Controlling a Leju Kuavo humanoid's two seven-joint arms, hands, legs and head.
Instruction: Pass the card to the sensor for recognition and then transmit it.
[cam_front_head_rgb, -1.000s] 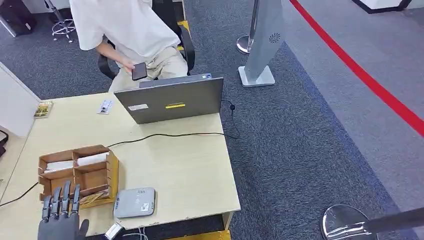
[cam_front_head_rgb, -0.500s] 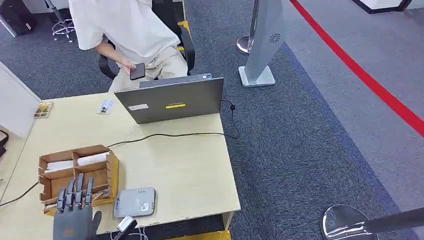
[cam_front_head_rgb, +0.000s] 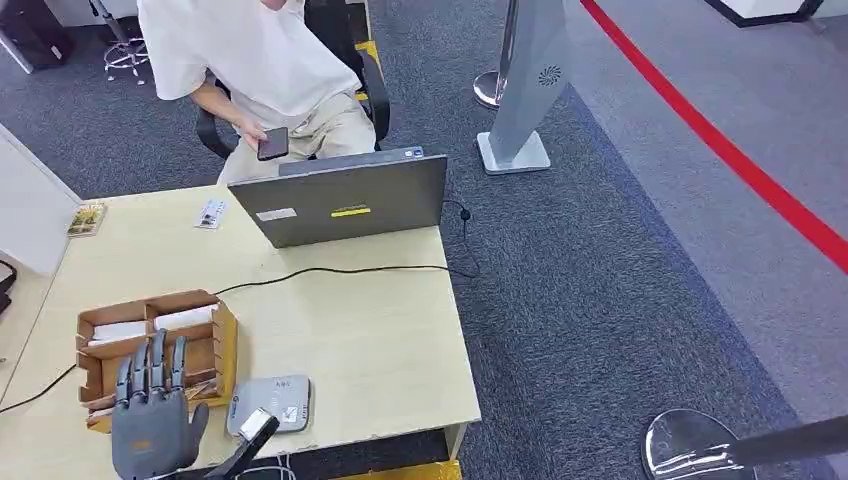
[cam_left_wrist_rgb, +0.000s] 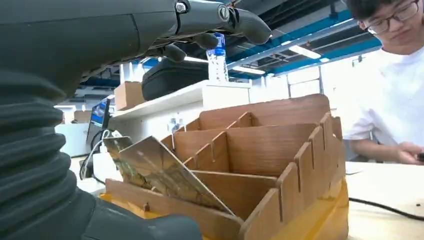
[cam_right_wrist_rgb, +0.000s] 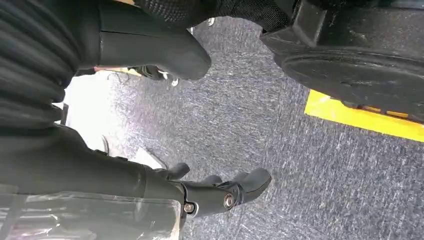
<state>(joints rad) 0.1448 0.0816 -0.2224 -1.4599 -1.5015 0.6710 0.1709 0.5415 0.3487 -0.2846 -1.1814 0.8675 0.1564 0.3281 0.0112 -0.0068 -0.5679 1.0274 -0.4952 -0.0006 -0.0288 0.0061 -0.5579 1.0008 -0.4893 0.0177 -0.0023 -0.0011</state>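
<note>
Hovering open, 1 left hand (cam_front_head_rgb: 150, 425) nears 1 wooden box (cam_front_head_rgb: 205, 345) beside 1 sensor (cam_front_head_rgb: 270, 402).

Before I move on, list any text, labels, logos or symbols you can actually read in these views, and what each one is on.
No wording is legible.
Card reader: a wave-like symbol and small label, too small to read.
Laptop: a yellow sticker and a pale sticker, print blurred.
Cards in the wooden box: patterned print, no readable words.
Grey floor stand: a round swirl emblem, no text.
</note>
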